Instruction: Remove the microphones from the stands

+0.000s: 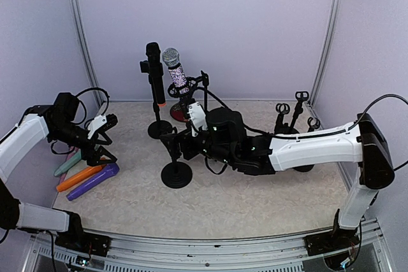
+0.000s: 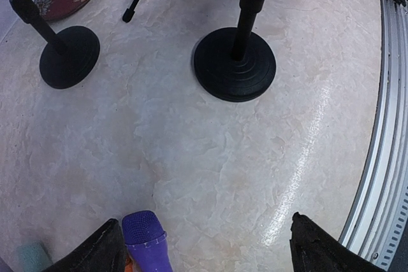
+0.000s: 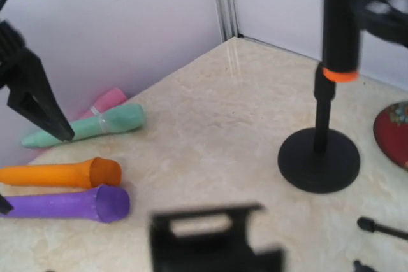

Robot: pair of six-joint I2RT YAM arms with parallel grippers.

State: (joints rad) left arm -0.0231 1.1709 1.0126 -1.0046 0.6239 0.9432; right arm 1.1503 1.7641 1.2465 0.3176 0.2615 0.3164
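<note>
A black microphone (image 1: 153,71) with an orange band sits upright in a round-based stand (image 1: 159,129) at the back; it also shows in the right wrist view (image 3: 338,17). A glittery silver-headed microphone (image 1: 175,71) sits in a tripod stand beside it. My right gripper (image 1: 175,141) is open at the pole of a nearer round-based stand (image 1: 176,174), whose empty clip (image 3: 210,240) is blurred close to the camera and hides the fingers. My left gripper (image 1: 109,138) is open and empty just above a purple microphone (image 2: 145,237) lying on the table.
Orange (image 1: 80,177), green (image 1: 67,164) and pink (image 3: 108,99) microphones lie beside the purple one at the left. A red plate (image 1: 178,114) lies behind the stands. Empty stands (image 1: 293,109) are at the back right. A metal rail (image 2: 389,125) edges the table.
</note>
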